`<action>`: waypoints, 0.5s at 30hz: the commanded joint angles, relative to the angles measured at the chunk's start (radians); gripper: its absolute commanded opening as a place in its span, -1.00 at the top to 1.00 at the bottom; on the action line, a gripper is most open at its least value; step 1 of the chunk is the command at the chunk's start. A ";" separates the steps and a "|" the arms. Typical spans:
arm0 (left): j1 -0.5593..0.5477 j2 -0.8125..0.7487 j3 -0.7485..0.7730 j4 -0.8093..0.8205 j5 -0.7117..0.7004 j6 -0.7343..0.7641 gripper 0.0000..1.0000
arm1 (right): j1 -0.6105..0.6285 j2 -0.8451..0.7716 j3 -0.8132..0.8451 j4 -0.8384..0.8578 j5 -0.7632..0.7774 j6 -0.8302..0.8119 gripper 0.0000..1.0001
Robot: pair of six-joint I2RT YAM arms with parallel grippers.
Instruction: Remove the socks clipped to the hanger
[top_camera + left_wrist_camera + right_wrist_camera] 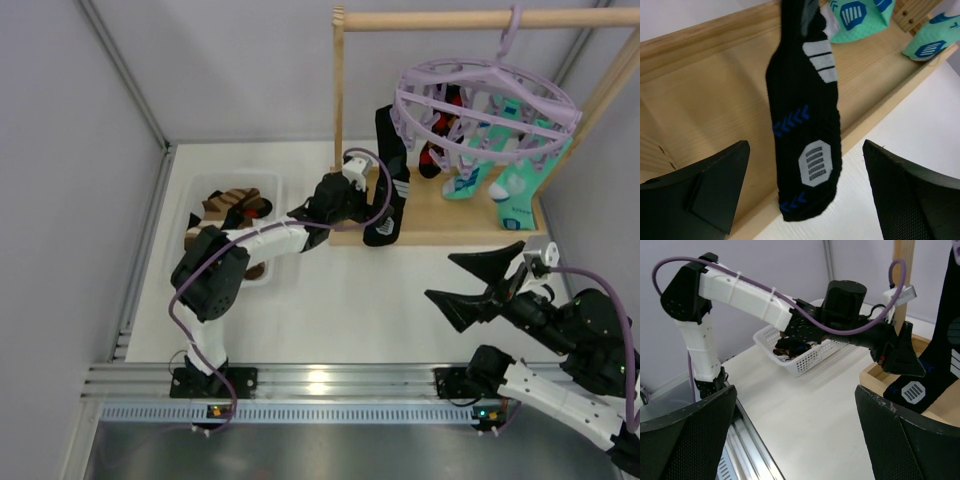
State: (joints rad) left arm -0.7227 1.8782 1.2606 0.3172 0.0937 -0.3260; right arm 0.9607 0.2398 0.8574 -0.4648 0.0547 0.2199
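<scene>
On white table (380, 300): basket (262, 181), wooden base (450, 216) beneath socks (518, 190); grey walls (220, 60).

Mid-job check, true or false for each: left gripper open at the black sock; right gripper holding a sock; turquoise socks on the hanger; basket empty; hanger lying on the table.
1. The left gripper is open, facing the black sock. True.
2. The right gripper holds a sock. False: it is open and empty, over the table.
3. Turquoise socks hang from the hanger. True.
4. The basket is empty. False: it holds dark socks.
5. The hanger lies on the table. False: it hangs by its hook from the rail.
</scene>
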 commanded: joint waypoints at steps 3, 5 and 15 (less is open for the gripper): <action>0.029 0.097 0.091 0.094 0.064 0.004 -0.97 | -0.008 0.004 -0.015 0.023 -0.092 -0.014 -0.94; 0.031 0.120 0.095 0.106 0.067 -0.008 -0.97 | -0.008 0.016 -0.012 0.017 -0.089 -0.025 -0.95; 0.023 0.134 0.094 0.152 0.086 -0.034 0.09 | -0.008 0.000 -0.011 0.006 -0.076 -0.031 -0.94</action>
State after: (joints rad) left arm -0.6964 2.0266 1.3228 0.3683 0.1600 -0.3508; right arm 0.9607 0.2497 0.8429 -0.4641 -0.0143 0.2016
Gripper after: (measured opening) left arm 0.536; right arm 0.971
